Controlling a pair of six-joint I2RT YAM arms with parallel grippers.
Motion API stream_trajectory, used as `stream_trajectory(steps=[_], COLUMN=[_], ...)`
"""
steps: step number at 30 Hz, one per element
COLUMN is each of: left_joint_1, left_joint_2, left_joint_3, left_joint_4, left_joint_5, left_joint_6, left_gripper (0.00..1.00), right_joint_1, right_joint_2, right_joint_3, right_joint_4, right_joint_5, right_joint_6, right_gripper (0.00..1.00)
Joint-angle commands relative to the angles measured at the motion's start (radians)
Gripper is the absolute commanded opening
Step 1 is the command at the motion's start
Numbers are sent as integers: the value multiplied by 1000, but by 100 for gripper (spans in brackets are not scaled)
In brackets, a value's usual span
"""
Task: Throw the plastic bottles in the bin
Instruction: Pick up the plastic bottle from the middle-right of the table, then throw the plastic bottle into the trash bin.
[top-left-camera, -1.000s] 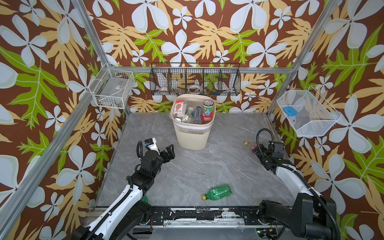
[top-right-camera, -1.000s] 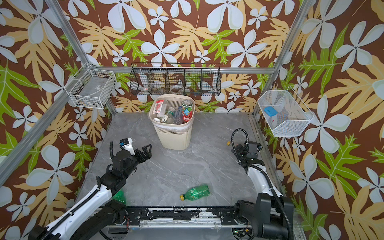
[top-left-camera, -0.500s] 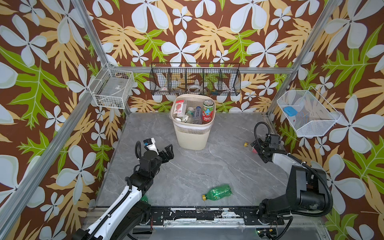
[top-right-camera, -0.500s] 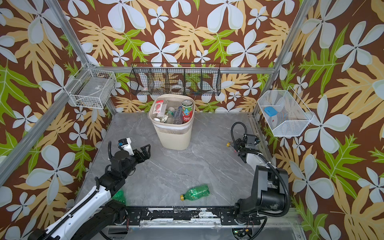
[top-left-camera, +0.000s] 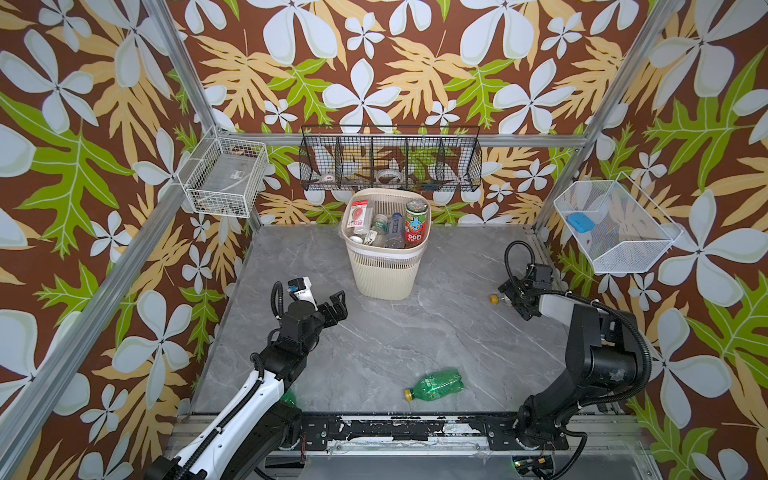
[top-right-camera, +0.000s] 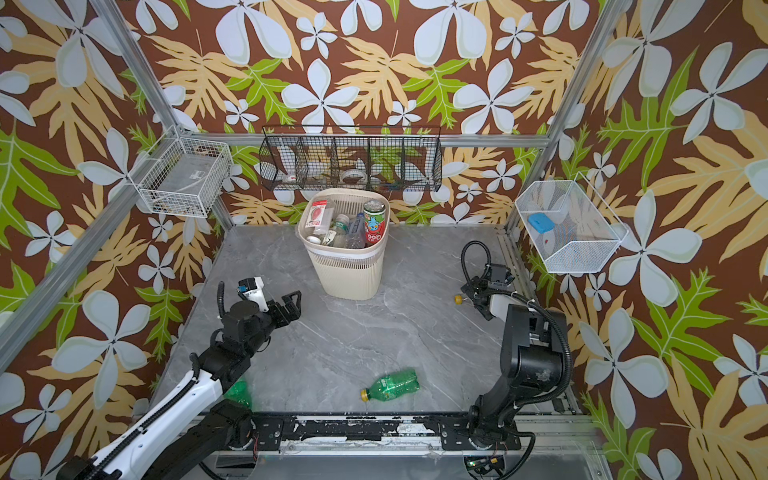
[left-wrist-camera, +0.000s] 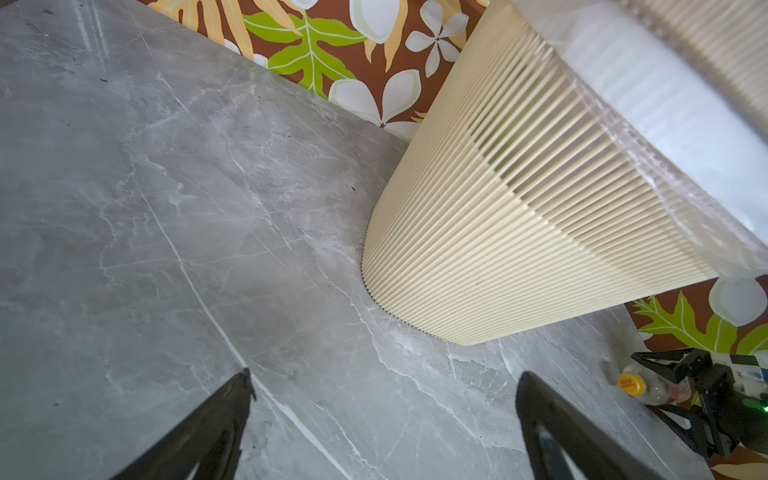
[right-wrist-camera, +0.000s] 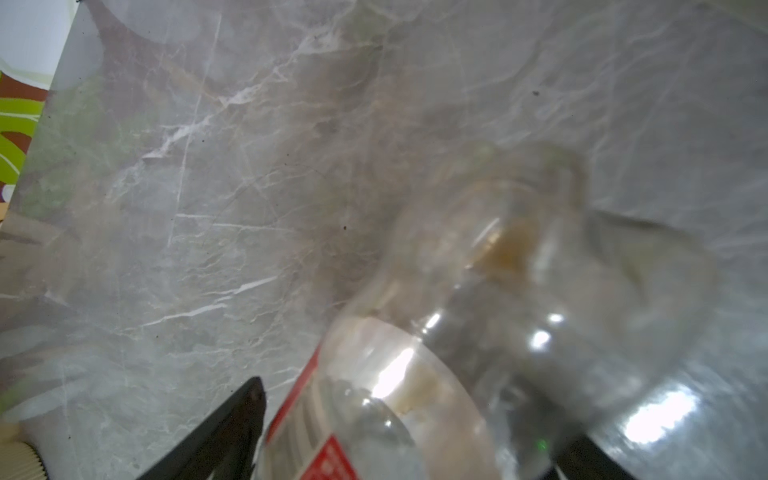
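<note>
Left arm (top-left-camera: 257, 395), as I see it: glossy white tube link, black joint housings, black ribbed cable running along side. White boxy wrist camera (top-left-camera: 302, 287), small blue part on top. Left hand (top-left-camera: 338, 309): matte black, two tapered fingers (left-wrist-camera: 216, 419) with cut-outs. Right arm (top-left-camera: 598, 357): chunky black housings, grey scuffs, one pale grey forearm sleeve (top-left-camera: 552, 305), black hose loop (top-left-camera: 513, 253). Right hand (top-left-camera: 509, 296) black; I spot tiny green light (left-wrist-camera: 764, 408). Black base plates (top-left-camera: 395, 428), paint chipped.

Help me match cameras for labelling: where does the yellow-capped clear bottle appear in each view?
Top view: yellow-capped bottle lies right of the bin.
Top view: same spot, right of the bin.
Left wrist: small, beyond the bin's base.
Right wrist: close-up, blurred.
Landmark: the bin.
</note>
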Motion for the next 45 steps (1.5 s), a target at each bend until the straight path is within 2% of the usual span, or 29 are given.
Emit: stream_trajectory(steps=[1,9,15,22,28,33,37,45], left_joint_1=[4,4,5,8,12,14,14,15], left_joint_2=[0,1,-1,0,-2,-19,-41,-69], left_joint_3=[2,-4,-28,-68,-103,-128,-142,-140], left_joint_4=[2,1,2,9,7,4,1,-27], left_joint_5=[-2,-4,-17,-33,-46,-49,-50,-45], left_joint_6=[1,-11,-29,-56,-80,-96,-111,-115], left_gripper=[100,100,100,100,100,100,100,100], right_joint_1=[7,60,129,316,530,720,839,888], right_joint_2=[-3,-65,-142,-282,-353,-291,-170,71], right_joint_3=[-13,-23,-7,107,349,605,809,1087], right_joint_4=[22,20,-21,-147,-261,-312,-341,-391], right_joint_5=[-33,-22,-7,66,162,226,237,224], right_joint_6=[-24,-81,-125,-191,-272,-354,-422,-490], right_gripper=[78,59,52,49,48,48,47,46])
